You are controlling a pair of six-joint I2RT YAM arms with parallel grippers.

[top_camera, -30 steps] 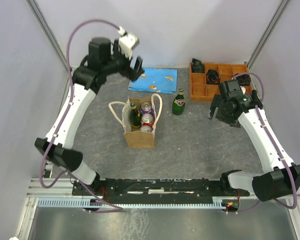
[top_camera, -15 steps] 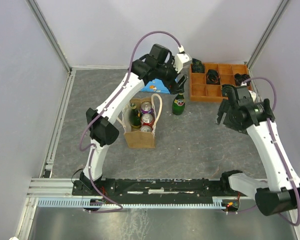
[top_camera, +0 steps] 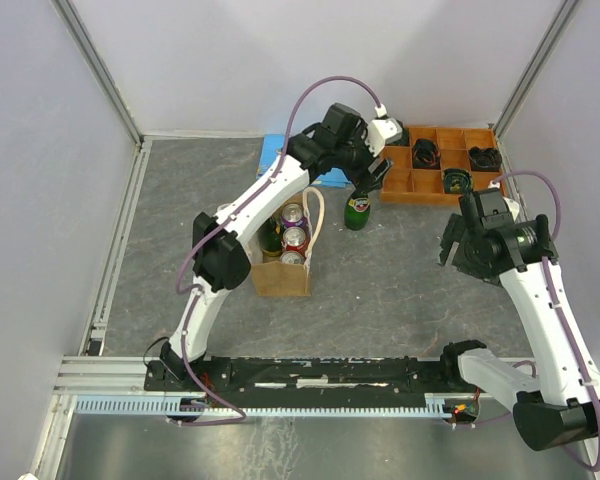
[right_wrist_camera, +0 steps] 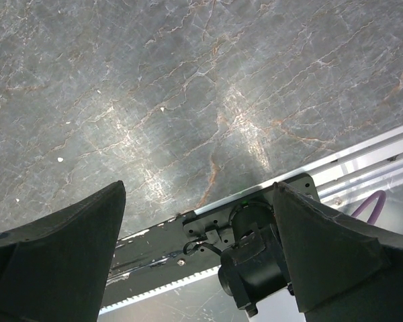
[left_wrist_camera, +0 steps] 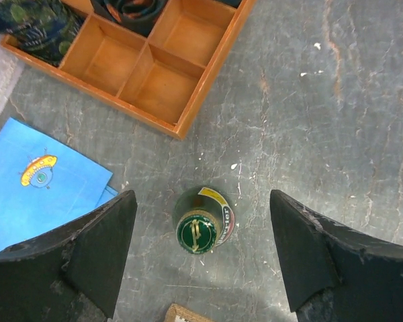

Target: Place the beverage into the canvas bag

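A green glass bottle (top_camera: 357, 208) with a green-gold cap stands upright on the grey table, right of the canvas bag (top_camera: 281, 262). The tan bag stands upright with cream handles and holds a dark bottle and three cans. My left gripper (top_camera: 366, 178) is open, above the bottle; in the left wrist view the bottle cap (left_wrist_camera: 197, 232) lies between the two spread fingers of the gripper (left_wrist_camera: 201, 258), below them. A corner of the bag (left_wrist_camera: 181, 314) shows at the bottom edge. My right gripper (top_camera: 458, 243) is open and empty, over bare table at the right (right_wrist_camera: 198, 261).
An orange compartment tray (top_camera: 398, 185) with dark items in several cells stands at the back right, also in the left wrist view (left_wrist_camera: 188, 94). A blue paper (top_camera: 276, 153) lies behind the bag. The right arm's base and rail (right_wrist_camera: 255, 255) show under the right gripper.
My left arm swung from the back left across to the right and now hovers over the green bottle. My right arm drew back and to the right, away from the tray.
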